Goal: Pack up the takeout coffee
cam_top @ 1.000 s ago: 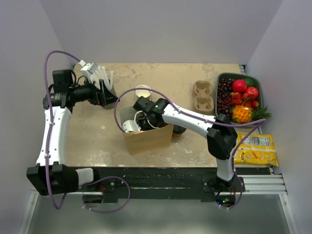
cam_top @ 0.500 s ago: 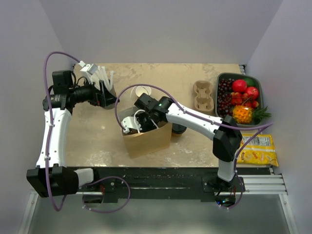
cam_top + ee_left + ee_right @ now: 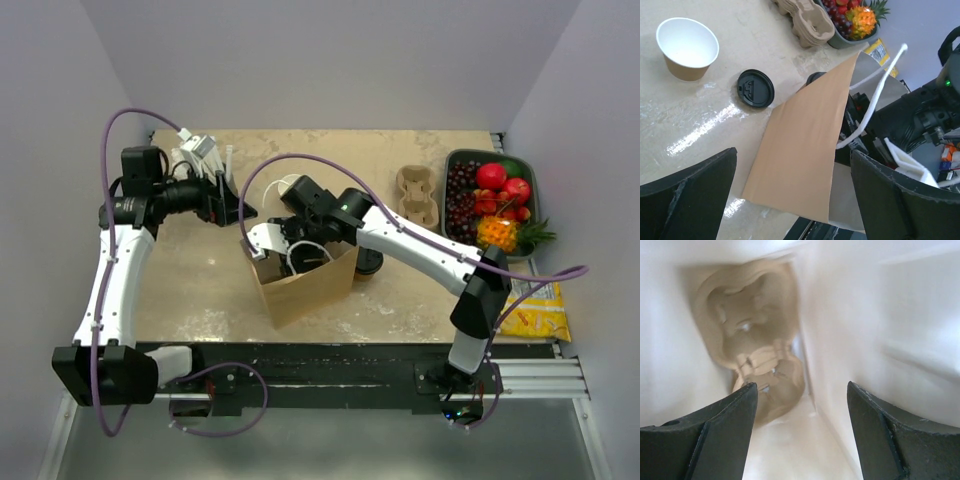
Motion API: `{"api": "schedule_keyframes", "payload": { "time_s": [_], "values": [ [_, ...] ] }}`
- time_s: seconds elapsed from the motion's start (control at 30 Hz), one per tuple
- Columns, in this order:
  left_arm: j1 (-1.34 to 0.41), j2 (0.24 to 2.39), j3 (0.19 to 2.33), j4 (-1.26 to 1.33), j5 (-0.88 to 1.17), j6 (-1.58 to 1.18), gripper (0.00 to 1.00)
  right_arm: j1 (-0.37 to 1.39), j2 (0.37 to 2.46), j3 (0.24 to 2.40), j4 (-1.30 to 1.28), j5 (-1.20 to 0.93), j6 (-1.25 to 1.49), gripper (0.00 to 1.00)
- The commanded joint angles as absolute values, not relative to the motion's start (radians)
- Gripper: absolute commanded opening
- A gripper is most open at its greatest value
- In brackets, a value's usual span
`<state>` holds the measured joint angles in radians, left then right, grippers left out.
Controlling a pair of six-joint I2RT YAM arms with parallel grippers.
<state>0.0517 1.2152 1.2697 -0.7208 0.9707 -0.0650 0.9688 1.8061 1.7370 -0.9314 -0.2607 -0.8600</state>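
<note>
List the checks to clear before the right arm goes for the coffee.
1. Right gripper open and empty: ok.
2. Cup carrier inside the paper bag: ok.
3. Cup carrier lying flat at the bottom: cannot tell.
4. Takeout coffee packed: not ok; it stands on the table beside the paper bag.
5. Left gripper open, clear of the paper bag: ok.
</note>
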Motion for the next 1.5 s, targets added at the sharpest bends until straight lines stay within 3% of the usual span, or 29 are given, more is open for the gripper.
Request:
{"api": "schedule_keyframes", "payload": {
  "time_s": [0.0,0.33,0.83,0.93,1.0,1.03,1.17,1.3,1.47],
  "values": [
    [0.026,1.189,1.27,-0.739,0.996,-0.009,0.98,0.976,1.732,1.769,-0.901,-0.284,-0.841,0.75],
    [0.009,1.207,1.331,-0.914,1.045,0.182,0.9,0.976,1.715,1.809,-0.888,-0.272,-0.822,0.75],
    [-0.112,1.244,1.331,-0.864,0.861,0.127,0.53,0.976,1.69,1.931,-0.91,-0.296,-0.805,0.76],
    [-0.129,1.267,1.344,-0.871,0.835,0.135,0.37,0.976,1.672,1.953,-0.914,-0.299,-0.782,0.76],
    [-0.135,1.284,1.353,-0.876,0.822,0.14,0.11,0.976,1.654,1.986,-0.933,-0.301,-0.769,0.75],
    [-0.135,1.285,1.365,-0.876,0.818,0.14,0.02,0.976,1.645,2.003,-0.937,-0.302,-0.759,0.75],
    [-0.138,1.296,1.419,-0.885,0.827,0.163,0.0,0.962,1.559,2.045,-0.85,-0.249,-0.683,0.76],
    [-0.138,1.293,1.488,-0.91,0.796,0.265,0.0,0.921,1.43,1.924,-0.66,-0.122,-0.591,0.81],
    [-0.138,1.269,1.505,-0.936,0.782,0.374,0.0,0.688,1.393,1.835,-0.626,-0.133,-0.451,0.79]
  ]
}}
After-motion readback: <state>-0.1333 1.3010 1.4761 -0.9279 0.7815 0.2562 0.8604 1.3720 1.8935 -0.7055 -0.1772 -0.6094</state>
